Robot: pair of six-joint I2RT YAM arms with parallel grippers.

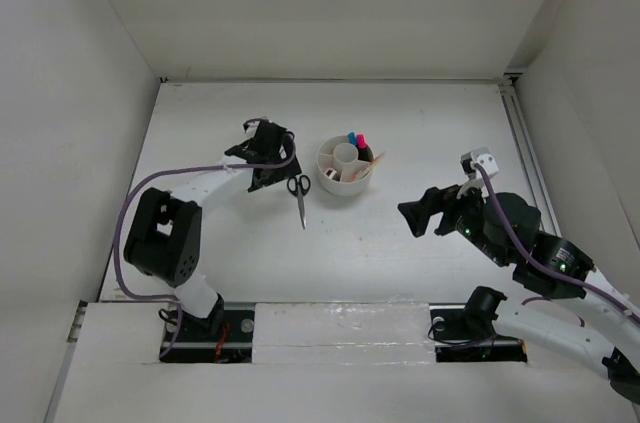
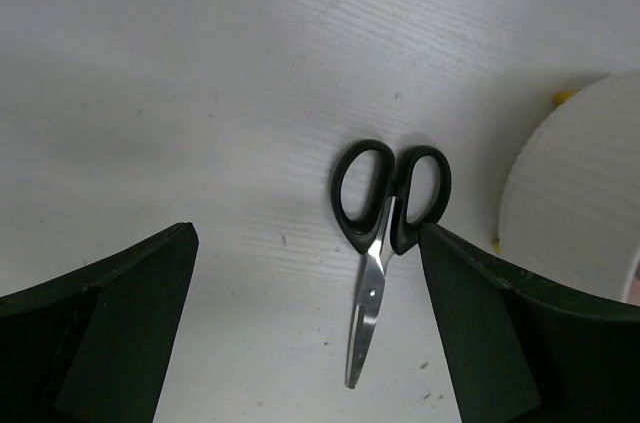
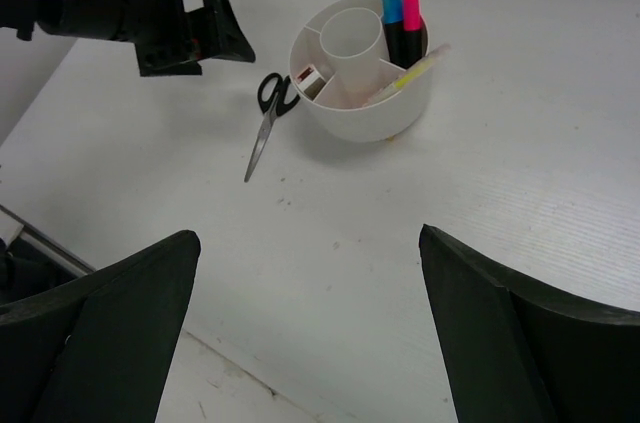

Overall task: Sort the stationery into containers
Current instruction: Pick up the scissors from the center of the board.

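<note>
The black-handled scissors point(image 1: 299, 197) lie closed on the table just left of the round white organiser point(image 1: 344, 167); they also show in the left wrist view point(image 2: 385, 233) and the right wrist view point(image 3: 268, 115). The organiser point(image 3: 362, 115) holds two black highlighters with blue point(image 3: 392, 3) and pink point(image 3: 411, 11) caps, a yellow pen point(image 3: 410, 75) and a small eraser point(image 3: 308, 76). My left gripper point(image 1: 268, 171) is open and empty, hovering over the scissors' handles. My right gripper point(image 1: 415, 215) is open and empty, to the right of the organiser and nearer the front.
White walls close the table on the left, back and right. The organiser's wall point(image 2: 575, 193) is close on the right of my left gripper. A white strip point(image 1: 330, 318) runs along the near edge by the arm bases.
</note>
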